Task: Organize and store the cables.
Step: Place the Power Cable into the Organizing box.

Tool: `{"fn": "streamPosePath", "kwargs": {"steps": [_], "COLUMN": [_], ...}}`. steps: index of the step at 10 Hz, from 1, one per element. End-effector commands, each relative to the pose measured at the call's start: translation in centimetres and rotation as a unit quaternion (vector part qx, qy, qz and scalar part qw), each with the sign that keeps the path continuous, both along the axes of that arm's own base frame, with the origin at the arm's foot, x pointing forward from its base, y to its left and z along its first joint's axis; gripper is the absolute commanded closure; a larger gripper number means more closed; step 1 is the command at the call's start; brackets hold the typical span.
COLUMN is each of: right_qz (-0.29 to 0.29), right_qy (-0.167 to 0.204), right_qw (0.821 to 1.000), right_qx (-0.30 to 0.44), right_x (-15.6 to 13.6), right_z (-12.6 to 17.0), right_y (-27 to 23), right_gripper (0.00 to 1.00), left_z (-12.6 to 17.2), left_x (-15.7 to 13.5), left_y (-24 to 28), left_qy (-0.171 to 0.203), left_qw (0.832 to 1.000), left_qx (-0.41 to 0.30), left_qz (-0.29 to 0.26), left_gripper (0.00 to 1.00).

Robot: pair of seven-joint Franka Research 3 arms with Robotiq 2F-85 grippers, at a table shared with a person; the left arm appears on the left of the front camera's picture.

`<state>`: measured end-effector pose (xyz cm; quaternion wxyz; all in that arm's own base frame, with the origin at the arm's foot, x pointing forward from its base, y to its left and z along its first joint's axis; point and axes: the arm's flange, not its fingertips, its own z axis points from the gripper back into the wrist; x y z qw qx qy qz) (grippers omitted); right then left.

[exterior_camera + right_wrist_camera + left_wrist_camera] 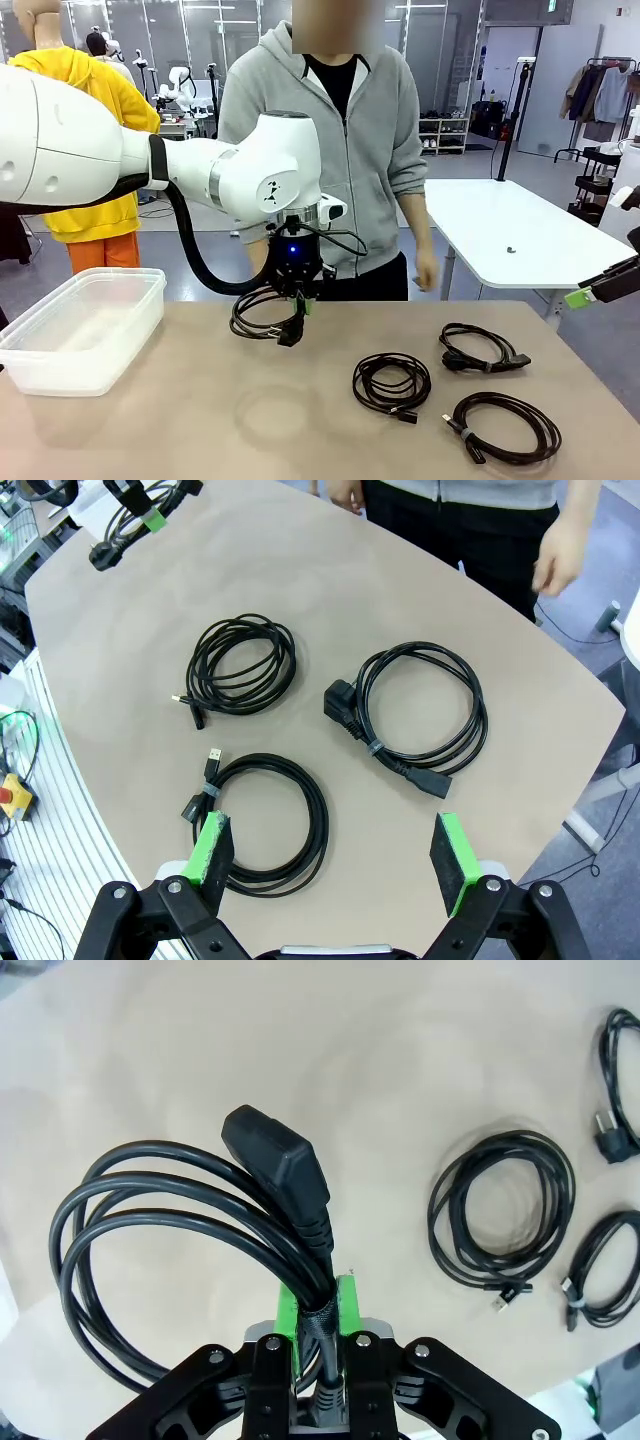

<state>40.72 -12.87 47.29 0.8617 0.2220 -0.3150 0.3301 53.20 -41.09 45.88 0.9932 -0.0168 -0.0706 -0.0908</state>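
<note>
Because the left gripper (298, 292) is clamped on the bound neck of a coiled power cable (275, 1165), the loops hang together above the surface (180, 420) near the clear bin (60, 360), while the right gripper (335, 855) hovers spread over three resting coils (240, 665).

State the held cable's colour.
The cable is black; left wrist view shows it best.

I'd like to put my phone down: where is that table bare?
Bare: the wide stretch between the plastic tub and the three coiled cables, though the left tool holds a fourth cable above it. Crowded: the right half, where those coils lie close together.
</note>
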Motion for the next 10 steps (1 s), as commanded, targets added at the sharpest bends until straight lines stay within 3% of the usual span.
{"fn": "streamPosePath", "kwargs": {"steps": [1,4,6,8,10], "right_qz": [0.003,0.003,0.003,0.003,0.003], "right_qy": [-0.003,-0.003,-0.003,-0.003,-0.003], "right_qw": [1.000,1.000,1.000,1.000,1.000], "right_qx": [0.003,0.003,0.003,0.003,0.003], "right_x": [-0.1,-0.1,-0.1,-0.1,-0.1], "right_z": [0.0,0.0,0.0,0.0,0.0], "right_y": [0.0,0.0,0.0,0.0,0.0], "right_gripper": [0.00,0.00,0.00,0.00,0.00], "left_z": [1.5,3.8,5.2,7.2,7.3], "left_x": [0.9,1.1,0.8,0.7,0.5], "left_y": [2.0,9.4,14.7,21.6,27.6], "left_qy": [-0.027,-0.036,-0.069,-0.103,-0.115], "left_qw": [0.998,0.994,0.991,0.991,0.991], "left_qx": [0.016,0.007,-0.002,-0.004,0.010], "left_qz": [-0.057,-0.100,-0.114,-0.090,-0.066], "left_gripper": [0.82,0.82,0.82,0.82,0.82]}}
